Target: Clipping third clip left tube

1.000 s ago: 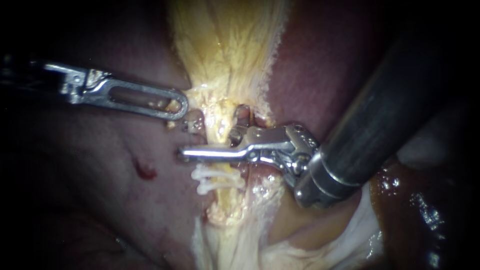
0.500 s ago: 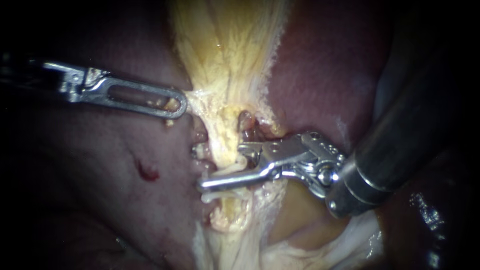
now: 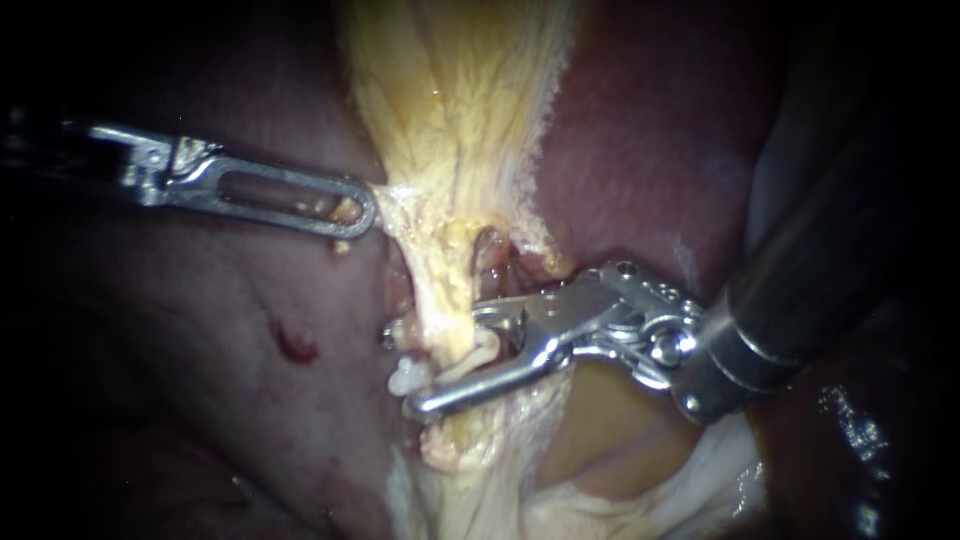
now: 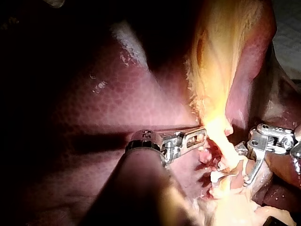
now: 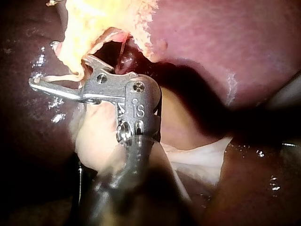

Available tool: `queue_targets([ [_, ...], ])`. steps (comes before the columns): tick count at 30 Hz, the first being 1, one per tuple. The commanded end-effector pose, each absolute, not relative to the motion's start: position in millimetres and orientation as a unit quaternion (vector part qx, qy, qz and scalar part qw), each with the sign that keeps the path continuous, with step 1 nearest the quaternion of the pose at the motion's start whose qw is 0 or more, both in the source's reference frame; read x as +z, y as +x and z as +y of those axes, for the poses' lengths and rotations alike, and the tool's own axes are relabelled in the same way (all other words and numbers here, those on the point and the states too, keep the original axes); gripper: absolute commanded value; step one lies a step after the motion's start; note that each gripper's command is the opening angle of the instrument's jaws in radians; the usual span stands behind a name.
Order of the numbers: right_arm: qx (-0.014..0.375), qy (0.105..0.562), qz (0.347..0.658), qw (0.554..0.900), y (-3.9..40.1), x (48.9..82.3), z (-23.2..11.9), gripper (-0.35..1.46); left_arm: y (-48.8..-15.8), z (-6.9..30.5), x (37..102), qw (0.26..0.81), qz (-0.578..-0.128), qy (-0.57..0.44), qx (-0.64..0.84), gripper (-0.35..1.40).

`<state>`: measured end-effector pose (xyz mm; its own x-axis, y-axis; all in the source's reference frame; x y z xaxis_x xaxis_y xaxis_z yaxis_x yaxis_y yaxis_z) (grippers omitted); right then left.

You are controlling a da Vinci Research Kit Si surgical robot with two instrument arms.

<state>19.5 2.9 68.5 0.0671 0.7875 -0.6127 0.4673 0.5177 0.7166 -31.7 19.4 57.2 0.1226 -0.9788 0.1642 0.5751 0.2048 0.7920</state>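
The pale yellow left tube (image 3: pixel 440 300) runs down the middle of the endoscope view. My right instrument (image 3: pixel 445 360) straddles it, jaws well apart, one above and one below. A curved white clip (image 3: pixel 482 345) spans between the two jaws and touches both. The white ends of a clip on the tube (image 3: pixel 405 378) show just beside the lower jaw's tip. My left instrument (image 3: pixel 360 212) is shut on the edge of the yellow tissue (image 3: pixel 395 195) above and holds it taut. The right wrist view shows the right instrument (image 5: pixel 59 73) across the tube (image 5: pixel 77 28).
Dark red liver (image 3: pixel 200 400) lies to the left, with a small red nick (image 3: pixel 290 340) in it. More liver (image 3: pixel 640 150) lies behind the right shaft. Tan, shiny tissue (image 3: pixel 600 430) and white membrane sit under the right instrument's wrist.
My right instrument has slid down the tube and drawn back to the right, its jaws now tilted downward near the clips. The left instrument has held still.
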Motion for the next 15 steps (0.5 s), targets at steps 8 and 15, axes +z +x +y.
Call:
queue_targets([
  [8, 0.157, 0.459, 0.668, 0.564, 19.9, 69.1, 3.4, 0.37, -31.8, 19.3, 57.4, 0.692, -0.352, 0.286, -0.562, -0.35],
  [15, 0.167, 0.450, 0.667, 0.569, 19.7, 70.0, 3.8, 0.26, -31.8, 19.3, 57.4, 0.692, -0.352, 0.286, -0.562, -0.35],
])
